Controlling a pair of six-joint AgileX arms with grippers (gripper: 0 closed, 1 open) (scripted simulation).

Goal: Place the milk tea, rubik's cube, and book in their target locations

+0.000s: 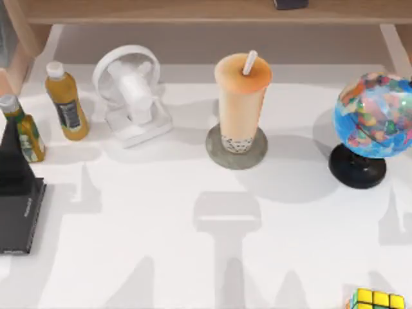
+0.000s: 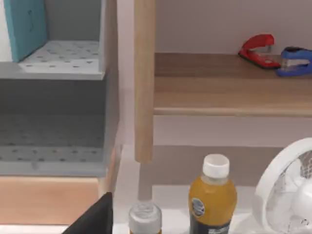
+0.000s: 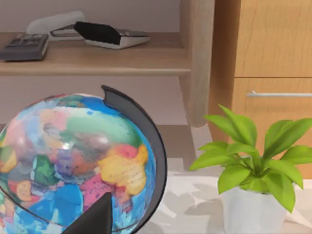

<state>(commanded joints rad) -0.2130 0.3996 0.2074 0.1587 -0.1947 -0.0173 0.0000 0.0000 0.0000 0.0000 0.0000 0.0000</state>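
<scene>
The milk tea (image 1: 241, 103) stands upright on a round grey coaster (image 1: 217, 154) at the middle back of the table. The rubik's cube (image 1: 377, 300), yellow squares up, lies at the front right, cut by the picture's edge. The light blue-teal book (image 2: 24, 27) stands in the upper compartment of a grey rack (image 2: 58, 73). A dark part of my left gripper (image 2: 95, 219) shows low in the left wrist view, near two bottles. A dark part of my right gripper (image 3: 95, 219) shows in front of the globe. Neither holds anything that I can see.
Two yellow-green bottles (image 1: 66, 102) (image 1: 22, 132), a white fan (image 1: 132, 93) and a black slab (image 1: 19, 206) stand at the left. The globe (image 1: 372, 122) is at the right, with a potted plant (image 3: 248, 165) beyond it. A wooden shelf (image 2: 229, 92) carries staplers (image 2: 258, 48).
</scene>
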